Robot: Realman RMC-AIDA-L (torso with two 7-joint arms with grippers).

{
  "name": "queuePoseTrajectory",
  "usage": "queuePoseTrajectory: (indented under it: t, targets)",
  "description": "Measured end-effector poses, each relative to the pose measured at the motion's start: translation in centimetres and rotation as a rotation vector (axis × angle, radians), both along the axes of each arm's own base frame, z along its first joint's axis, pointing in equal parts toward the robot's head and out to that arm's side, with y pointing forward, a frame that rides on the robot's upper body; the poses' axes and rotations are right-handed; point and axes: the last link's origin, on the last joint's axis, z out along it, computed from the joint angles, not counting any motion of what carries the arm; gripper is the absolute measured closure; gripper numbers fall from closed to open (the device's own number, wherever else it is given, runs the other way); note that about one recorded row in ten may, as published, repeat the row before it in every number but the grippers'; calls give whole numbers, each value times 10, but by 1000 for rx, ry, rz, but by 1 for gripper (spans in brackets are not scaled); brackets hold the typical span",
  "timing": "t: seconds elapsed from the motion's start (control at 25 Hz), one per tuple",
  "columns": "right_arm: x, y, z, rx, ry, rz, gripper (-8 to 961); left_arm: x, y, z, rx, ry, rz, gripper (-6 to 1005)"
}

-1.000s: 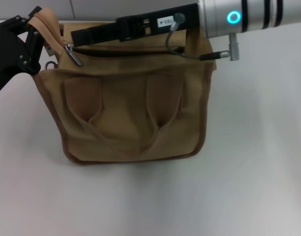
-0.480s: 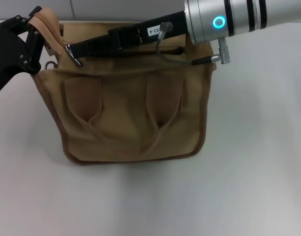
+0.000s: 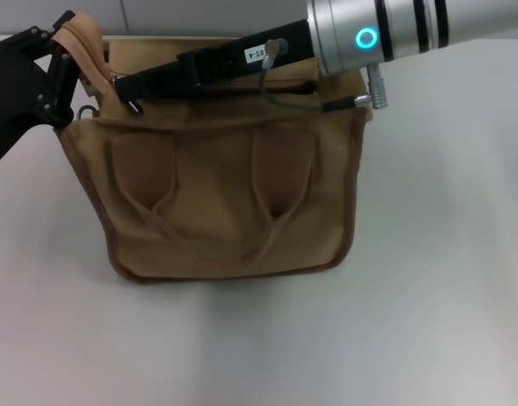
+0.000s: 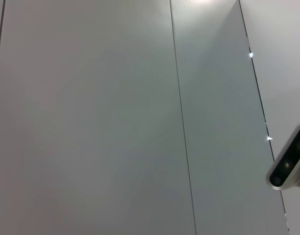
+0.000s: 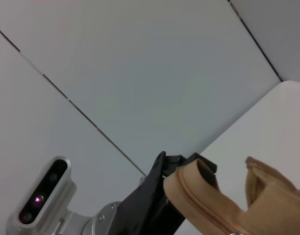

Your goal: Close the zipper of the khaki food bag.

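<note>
The khaki food bag (image 3: 225,194) stands on the white table, its strap handles (image 3: 276,182) flat on the side panel. My left gripper (image 3: 63,41) is at the bag's upper left corner, shut on the tan fabric end of the zipper (image 3: 81,34). It also shows in the right wrist view (image 5: 182,166), clamped on that fabric end (image 5: 199,191). My right gripper (image 3: 128,86) reaches across the bag's top from the right. Its tip is at the silver pull tab (image 3: 134,106). The arm hides most of the zipper line (image 3: 293,84).
The white table (image 3: 445,279) stretches around the bag on all sides. A grey cable (image 3: 284,100) hangs from my right wrist over the bag's top. Grey wall panels (image 4: 115,122) stand behind. A camera module shows in both wrist views (image 4: 288,164) (image 5: 42,196).
My right arm has slid left along the bag's top, bringing its tip over the pull tab. The left gripper and the bag have stayed put.
</note>
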Motion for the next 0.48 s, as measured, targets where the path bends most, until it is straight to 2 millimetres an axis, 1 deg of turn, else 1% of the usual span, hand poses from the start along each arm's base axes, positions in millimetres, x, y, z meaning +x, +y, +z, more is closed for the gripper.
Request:
queuePoseTrajectory:
  t: [0.28, 0.4, 0.48]
  targets:
    - [-3, 0, -4, -3, -9, -17, 513, 1, 0, 0, 5, 3, -6, 930]
    - [-3, -1, -12, -7, -39, -19, 515, 2, 1, 0, 4, 3, -12, 929]
    - [-3, -1, -13, -6, -43, -18, 516, 2, 1, 0, 4, 3, -13, 929]
